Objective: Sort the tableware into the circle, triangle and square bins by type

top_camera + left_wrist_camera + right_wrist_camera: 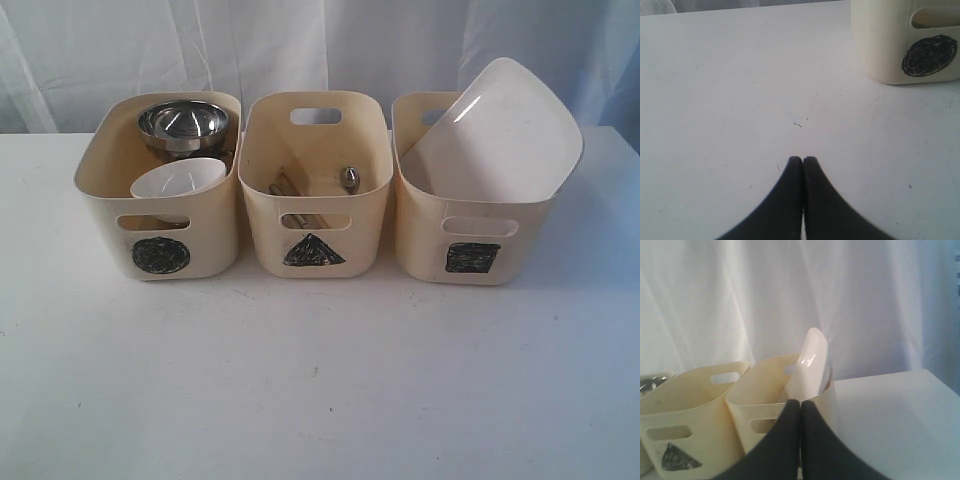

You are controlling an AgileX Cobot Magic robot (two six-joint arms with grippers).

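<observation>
Three cream bins stand in a row on the white table. The circle bin [160, 220] on the left holds a large steel bowl [183, 124] and a small white bowl [180, 178]. In the triangle bin [314, 225], in the middle, lie wooden chopsticks [288, 186] and steel cutlery [350, 179]. A large white square plate [500, 130] leans in the square bin [470, 240] on the right and sticks out above its rim. My left gripper [802, 159] is shut and empty over bare table, near the circle bin [905, 45]. My right gripper [800, 402] is shut and empty, in front of the square bin [765, 405] and plate [807, 365]. Neither gripper shows in the exterior view.
A white curtain [320, 45] hangs behind the bins. The white table [320, 380] stretches wide in front of the bins and to both sides.
</observation>
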